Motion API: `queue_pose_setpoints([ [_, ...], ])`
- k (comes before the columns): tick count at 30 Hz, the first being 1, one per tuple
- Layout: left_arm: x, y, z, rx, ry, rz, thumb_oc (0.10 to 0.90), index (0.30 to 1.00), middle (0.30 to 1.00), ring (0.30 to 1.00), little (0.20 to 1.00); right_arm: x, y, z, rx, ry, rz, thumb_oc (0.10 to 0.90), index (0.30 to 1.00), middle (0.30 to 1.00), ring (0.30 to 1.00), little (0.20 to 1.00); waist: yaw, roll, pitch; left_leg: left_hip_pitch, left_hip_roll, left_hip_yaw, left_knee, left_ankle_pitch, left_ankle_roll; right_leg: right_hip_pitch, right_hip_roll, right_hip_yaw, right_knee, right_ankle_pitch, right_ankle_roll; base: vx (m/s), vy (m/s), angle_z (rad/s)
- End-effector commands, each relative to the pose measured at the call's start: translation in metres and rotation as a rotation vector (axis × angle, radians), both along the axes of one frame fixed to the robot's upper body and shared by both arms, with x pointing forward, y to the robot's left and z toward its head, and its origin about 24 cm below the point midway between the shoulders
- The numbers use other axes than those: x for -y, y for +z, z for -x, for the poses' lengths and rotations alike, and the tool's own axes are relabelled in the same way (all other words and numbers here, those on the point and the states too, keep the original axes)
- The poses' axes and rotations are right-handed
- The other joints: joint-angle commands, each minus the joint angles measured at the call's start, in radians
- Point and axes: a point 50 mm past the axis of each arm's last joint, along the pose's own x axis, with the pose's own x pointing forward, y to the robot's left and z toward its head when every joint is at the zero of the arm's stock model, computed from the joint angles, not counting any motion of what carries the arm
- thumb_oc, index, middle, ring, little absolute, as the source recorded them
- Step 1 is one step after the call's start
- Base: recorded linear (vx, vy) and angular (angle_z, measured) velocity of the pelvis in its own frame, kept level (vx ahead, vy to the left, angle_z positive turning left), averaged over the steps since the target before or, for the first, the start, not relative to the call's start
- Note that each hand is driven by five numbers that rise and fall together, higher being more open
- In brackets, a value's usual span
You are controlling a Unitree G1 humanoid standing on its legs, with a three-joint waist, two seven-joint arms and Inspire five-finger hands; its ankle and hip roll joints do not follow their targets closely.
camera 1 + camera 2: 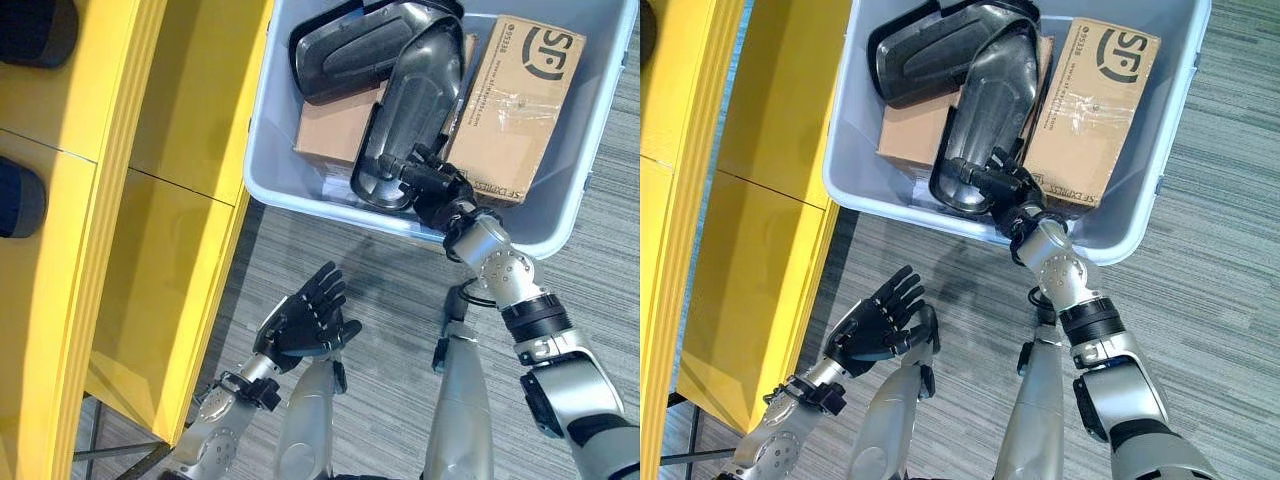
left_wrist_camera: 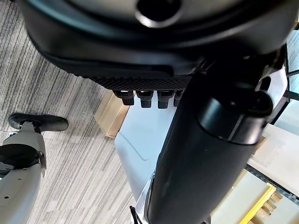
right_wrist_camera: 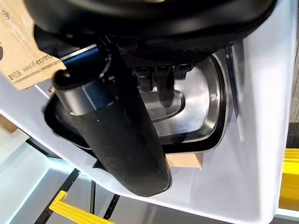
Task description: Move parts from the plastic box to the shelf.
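Plastic box, pale grey-blue, sits on a cardboard carton on the grey carpeted floor beside the yellow shelf. Inside: two black moulded parts and two cardboard cartons.

Long black part lies tilted, its long axis running from the box's far side down toward the near wall, wide end nearest the robot. Second black part lies across the far end, partly under the first.

Right robot hand reaches over the near wall and meets the wide near end of the long part. In the right wrist view its fingers rest on the part's glossy inner face; a closed grip cannot be confirmed.

Left robot hand hovers over the floor, palm turned inward and down, fingers relaxed, empty.

Larger carton carries printed lettering and clear tape; smaller carton is plain.
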Motion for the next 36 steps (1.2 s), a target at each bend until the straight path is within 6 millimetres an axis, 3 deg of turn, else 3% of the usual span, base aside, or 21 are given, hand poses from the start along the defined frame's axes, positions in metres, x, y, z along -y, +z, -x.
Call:
queue_pose_setpoints([
  [1,0.009,0.026,0.007,0.145,-0.069,0.036,0.900,1.000,1.000,1.000,1.000,0.023,0.054,-0.010,0.141,-0.099,-0.038,0.900,1.000,1.000,1.000,1.000,0.045,0.127,0.002,-0.079,-0.032,-0.006,0.139,-0.176,0.051,0.065,0.053,-0.057,0.016,-0.212,-0.087,0.01,-0.006,0.04],
  [5,0.006,0.029,0.007,0.139,-0.065,0.043,0.900,1.000,1.000,1.000,1.000,0.061,0.083,-0.014,0.182,-0.232,-0.006,0.900,1.000,1.000,1.000,1.000,0.063,0.142,0.002,-0.093,-0.043,-0.016,0.148,-0.179,0.049,0.053,0.049,-0.069,0.051,-0.236,-0.093,0.02,0.003,0.09],
  [15,0.003,0.035,0.009,0.137,-0.052,0.045,0.900,1.000,1.000,1.000,1.000,0.101,0.125,-0.007,0.268,-0.387,0.051,0.900,1.000,1.000,1.000,1.000,0.084,0.160,0.002,-0.137,-0.050,-0.020,0.159,-0.176,0.045,0.016,0.041,-0.076,0.087,-0.255,-0.095,0.02,0.013,0.06],
  [36,-0.005,0.042,0.017,0.123,-0.079,0.020,0.900,1.000,1.000,1.000,1.000,0.128,0.170,0.018,0.446,-0.514,0.146,0.900,1.000,1.000,1.000,1.000,0.076,0.142,0.002,-0.140,-0.045,-0.020,0.182,-0.188,0.045,0.030,0.048,-0.076,0.081,-0.250,-0.089,0.01,-0.007,0.02],
])
